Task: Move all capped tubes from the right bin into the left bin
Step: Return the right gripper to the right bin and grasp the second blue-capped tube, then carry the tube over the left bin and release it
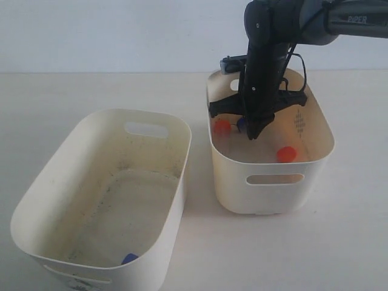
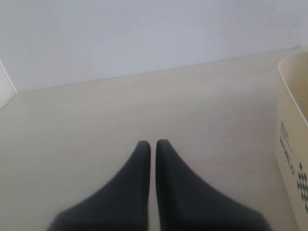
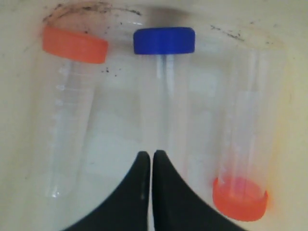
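Left wrist view: the left gripper (image 2: 150,143) hangs over the bare table (image 2: 96,110), its two dark fingers pressed together with nothing between them. A cream wall (image 2: 288,159) with dark print shows at the frame edge; which bin it belongs to cannot be told.

Exterior view: the left bin (image 1: 145,113), the longer tub with grime speckles, stands at the left and near side of the table. One blue cap (image 1: 130,258) lies on its floor at the near end, and the tube body is too faint to make out. To its right, across a narrow gap, stands the right bin (image 1: 267,197). Inside it, an orange-capped tube (image 1: 222,126) lies at the far left. A blue-capped tube (image 1: 241,124) lies just beside it, largely hidden by the arm, and a second orange-capped tube (image 1: 286,154) lies at the near right. The right gripper (image 1: 251,134) points down into this bin, between the caps.

Right wrist view — the three tubes lie side by side on the bin floor, the second orange-capped tube (image 3: 248,120) turned end for end relative to the others. The right gripper's fingers are closed on each other and hold nothing. Their tips sit over the body of the blue-capped tube (image 3: 166,96) — whether they touch it cannot be told.
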Robot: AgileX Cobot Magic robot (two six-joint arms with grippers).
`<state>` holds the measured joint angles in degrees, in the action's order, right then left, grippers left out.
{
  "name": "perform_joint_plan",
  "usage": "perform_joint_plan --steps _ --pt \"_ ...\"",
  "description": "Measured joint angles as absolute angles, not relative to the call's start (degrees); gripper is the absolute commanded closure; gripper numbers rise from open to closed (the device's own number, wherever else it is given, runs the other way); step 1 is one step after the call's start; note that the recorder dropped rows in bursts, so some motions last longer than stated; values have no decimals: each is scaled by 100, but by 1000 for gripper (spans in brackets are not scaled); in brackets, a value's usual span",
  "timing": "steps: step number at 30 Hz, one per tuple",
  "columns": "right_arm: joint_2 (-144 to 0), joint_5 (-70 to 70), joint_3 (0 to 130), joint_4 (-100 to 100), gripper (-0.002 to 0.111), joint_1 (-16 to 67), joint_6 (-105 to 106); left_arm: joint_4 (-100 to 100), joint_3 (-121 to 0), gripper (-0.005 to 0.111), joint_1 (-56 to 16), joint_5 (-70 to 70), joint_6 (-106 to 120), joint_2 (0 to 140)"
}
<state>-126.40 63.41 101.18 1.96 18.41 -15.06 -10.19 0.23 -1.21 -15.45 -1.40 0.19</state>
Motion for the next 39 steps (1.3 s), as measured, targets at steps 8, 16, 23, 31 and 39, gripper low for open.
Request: perform_joint_plan --steps 8,16,23,31,39 --pt "-12640 6289 10118 207 38 1841 -1506 -1019 23 102 -121 -1545 -140 19" --pt "-12748 6289 10118 207 60 1841 -1506 -1019 23 102 -121 -1545 -140 19" --pt "-13042 6313 10118 228 89 1841 -1561 -1019 23 102 -121 -1545 -140 19" --pt "-12980 6358 10118 228 108 1841 -1561 -1019 23 102 -121 -1545 -140 19" --pt "-11841 6370 10104 144 108 1841 -1357 -1019 23 102 -121 -1545 -140 19"
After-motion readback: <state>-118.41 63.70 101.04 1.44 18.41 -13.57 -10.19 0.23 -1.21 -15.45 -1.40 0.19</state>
